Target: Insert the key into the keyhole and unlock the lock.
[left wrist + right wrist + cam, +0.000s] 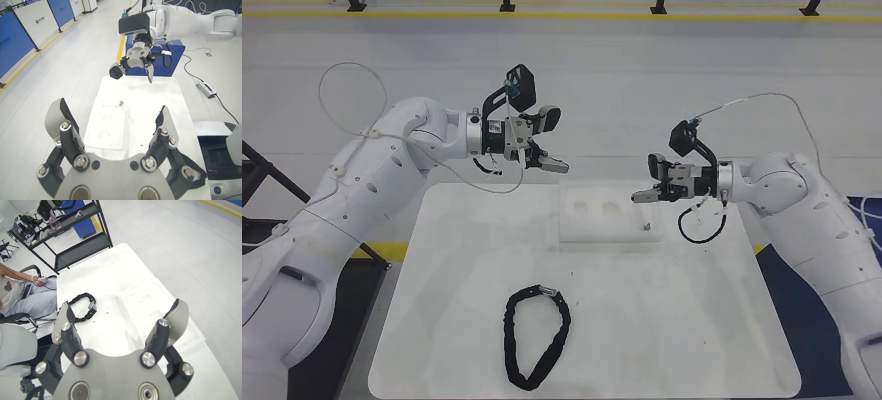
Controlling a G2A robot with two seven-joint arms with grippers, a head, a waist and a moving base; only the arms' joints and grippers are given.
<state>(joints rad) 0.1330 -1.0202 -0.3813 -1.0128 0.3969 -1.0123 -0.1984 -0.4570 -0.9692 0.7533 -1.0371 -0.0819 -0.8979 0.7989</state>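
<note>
A black chain lock (535,335) lies in a loop on the white table (692,320), near its front; its metal lock end (91,305) faces the middle of the table. A small key (647,226) stands at one end of a white foam block (602,222), also seen as the key (121,103) on the block's far end. My left gripper (554,140) hovers open above the table's back edge, left of the block, holding nothing. My right gripper (644,180) hangs open and empty just behind the key; the right gripper (132,76) faces the left one.
The foam block (149,302) has shallow square recesses on top. A black shelf rack (75,237) stands off the table's left side. A blue cabinet (170,56) and a cable with a power brick (207,90) lie beyond the right edge.
</note>
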